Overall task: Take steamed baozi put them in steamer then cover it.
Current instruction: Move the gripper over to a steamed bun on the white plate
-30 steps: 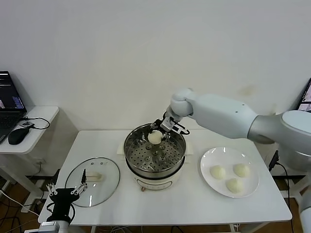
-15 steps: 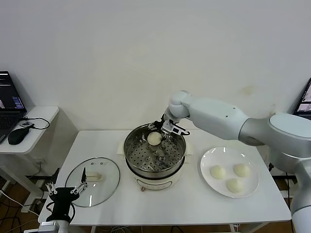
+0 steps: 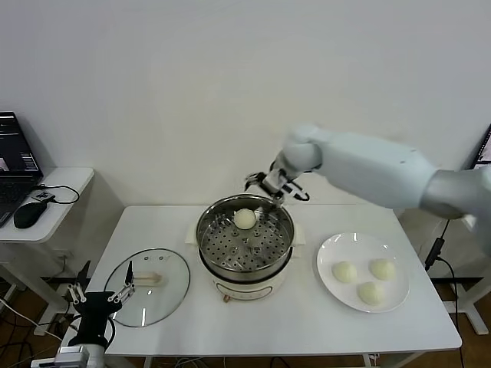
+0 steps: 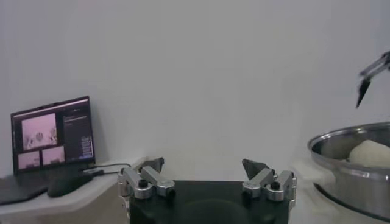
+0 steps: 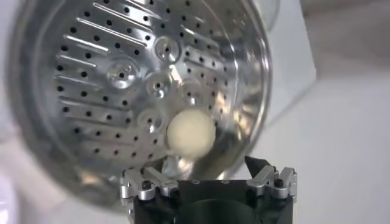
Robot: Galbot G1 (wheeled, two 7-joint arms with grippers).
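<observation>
The steamer [image 3: 209,247] stands mid-table with one steamed baozi [image 3: 245,218] lying on its perforated tray near the back rim. My right gripper [image 3: 265,185] hovers open just above and behind that rim, holding nothing. In the right wrist view the baozi [image 5: 191,135] rests on the tray [image 5: 109,91], apart from the open right gripper [image 5: 207,165]. Three more baozi [image 3: 343,271] [image 3: 380,267] [image 3: 370,292] sit on a white plate [image 3: 330,247]. The cover [image 3: 170,291], a glass lid with a cream handle [image 3: 148,278], lies flat at the left. My left gripper [image 3: 98,295] waits open at the table's front-left corner.
A side table at the far left carries a laptop [image 3: 14,157] and a mouse [image 3: 26,215]. In the left wrist view the open left gripper [image 4: 203,165] faces the wall, with the laptop [image 4: 52,134] and the steamer [image 4: 347,161] to either side.
My right gripper opened and let go of the baozi, then rose up and back off the steamer. The baozi stays on the tray. The left arm barely moved.
</observation>
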